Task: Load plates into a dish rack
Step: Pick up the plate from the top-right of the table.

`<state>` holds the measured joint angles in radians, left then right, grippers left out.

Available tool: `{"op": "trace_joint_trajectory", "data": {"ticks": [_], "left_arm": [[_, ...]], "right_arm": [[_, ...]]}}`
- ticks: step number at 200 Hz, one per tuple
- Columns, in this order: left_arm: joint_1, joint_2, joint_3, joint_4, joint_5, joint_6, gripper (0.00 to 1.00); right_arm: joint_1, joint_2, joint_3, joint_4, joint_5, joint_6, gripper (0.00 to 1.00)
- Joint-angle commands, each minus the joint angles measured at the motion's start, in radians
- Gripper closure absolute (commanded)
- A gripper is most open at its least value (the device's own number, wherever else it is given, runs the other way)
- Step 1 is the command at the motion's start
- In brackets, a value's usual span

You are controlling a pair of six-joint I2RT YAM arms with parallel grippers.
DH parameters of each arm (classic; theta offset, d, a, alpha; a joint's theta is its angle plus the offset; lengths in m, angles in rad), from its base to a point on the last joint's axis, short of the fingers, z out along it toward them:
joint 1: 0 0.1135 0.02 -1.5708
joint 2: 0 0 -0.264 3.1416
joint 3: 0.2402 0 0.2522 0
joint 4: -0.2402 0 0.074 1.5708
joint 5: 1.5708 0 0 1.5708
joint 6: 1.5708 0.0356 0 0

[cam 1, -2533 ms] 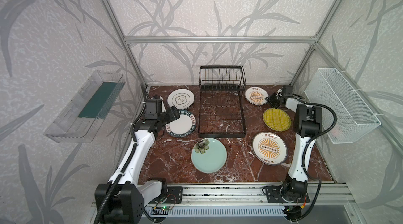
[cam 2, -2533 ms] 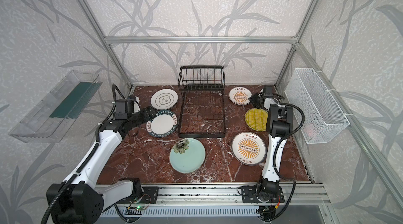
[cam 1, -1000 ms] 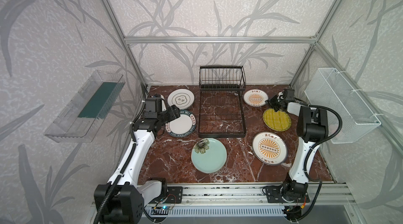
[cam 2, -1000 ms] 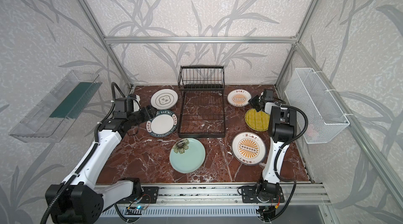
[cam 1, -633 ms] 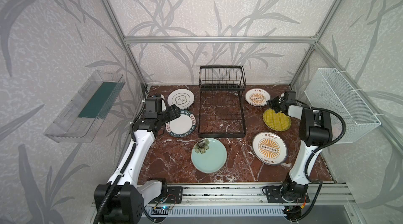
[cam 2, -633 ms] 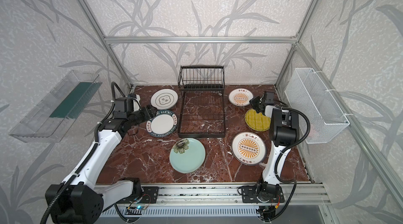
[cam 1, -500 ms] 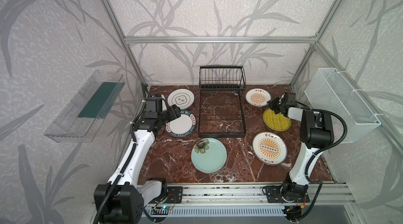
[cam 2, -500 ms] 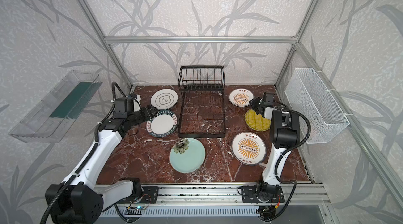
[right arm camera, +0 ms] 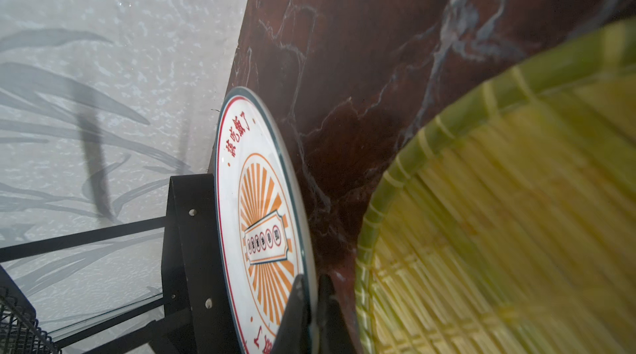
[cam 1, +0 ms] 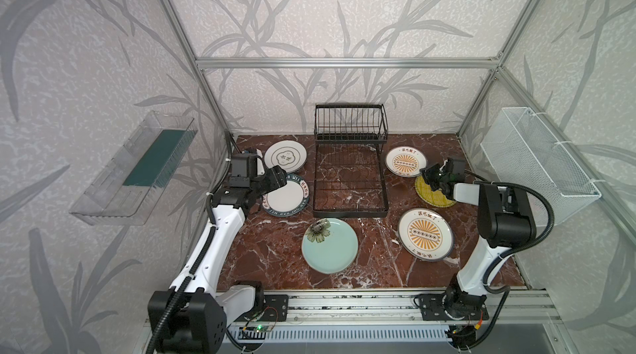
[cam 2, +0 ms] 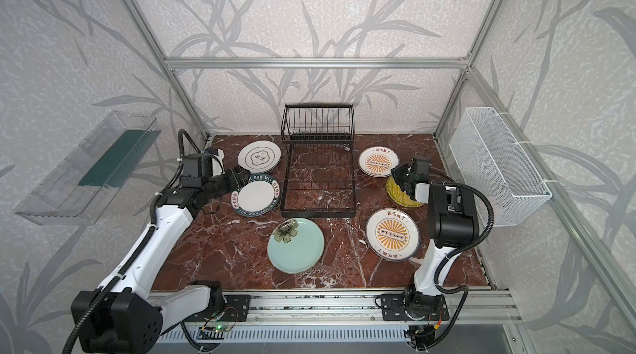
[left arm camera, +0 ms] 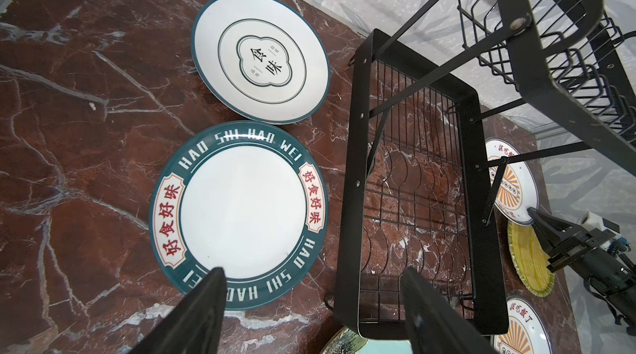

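- The table (cam 1: 275, 259) is red-brown marble with white veins. It is boxed in by an aluminium frame (cam 1: 344, 62) and walls papered with grey leaves.
- A clear plastic tray (cam 1: 134, 166) with a dark green liner hangs on the left wall, off the table.
- The left tool (left arm camera: 313, 271) hovers with its jaws spread wide and nothing between them, above the near rim of the lettered plate (left arm camera: 241, 204). The plate's teal band reads "HAO SHI HAO WEI", and its red side panels read 好食好味.
- Behind it lies the emblem plate (left arm camera: 265, 59), marked 食味 at its centre, close to the rack's back-left corner.
- The dish rack (cam 1: 349, 176) stands mid-table, with its upright barred section against the back wall and its flat grid base toward the front. All six plates sit on the marble outside it. Only a narrow strip of marble separates the lettered plate from the rack's left side.
- The mint plate (cam 1: 335, 252), with a dark flower, lies just in front of the rack. There is bare marble to its left and in front of it.
- Right of the rack, the far sunburst plate (cam 1: 405, 161) has red Chinese characters along its rim. The right tool (right arm camera: 311, 283) is closed on that rim, at the edge nearest the yellow striped plate (cam 1: 430, 195).
- The near sunburst plate (cam 1: 425, 234) lies toward the front right, near the table's edge.
- A white mesh basket (cam 1: 537, 163) hangs on the right wall.
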<state>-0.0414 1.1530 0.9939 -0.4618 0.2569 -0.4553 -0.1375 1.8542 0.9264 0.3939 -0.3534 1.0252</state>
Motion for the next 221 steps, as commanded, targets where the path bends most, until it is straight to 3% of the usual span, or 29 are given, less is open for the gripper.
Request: {"op": "trace_joint_trajectory", "data": {"ticks": [1, 97, 169, 221], "left_arm": [[-0.011, 0.001, 0.018, 0.003, 0.005, 0.012, 0.22], [-0.064, 0.079, 0.064, 0.053, 0.025, 0.013, 0.22], [-0.114, 0.114, 0.053, 0.142, 0.076, -0.014, 0.23], [-0.168, 0.167, 0.032, 0.23, 0.137, -0.066, 0.23]], "right_arm": [[-0.002, -0.089, -0.033, 0.082, 0.016, 0.001, 1.0], [-0.002, -0.319, -0.258, 0.092, -0.03, -0.011, 1.0], [-0.001, -0.585, -0.326, -0.14, -0.084, -0.114, 1.0], [0.009, -0.668, -0.369, -0.211, -0.196, -0.16, 1.0]]}}
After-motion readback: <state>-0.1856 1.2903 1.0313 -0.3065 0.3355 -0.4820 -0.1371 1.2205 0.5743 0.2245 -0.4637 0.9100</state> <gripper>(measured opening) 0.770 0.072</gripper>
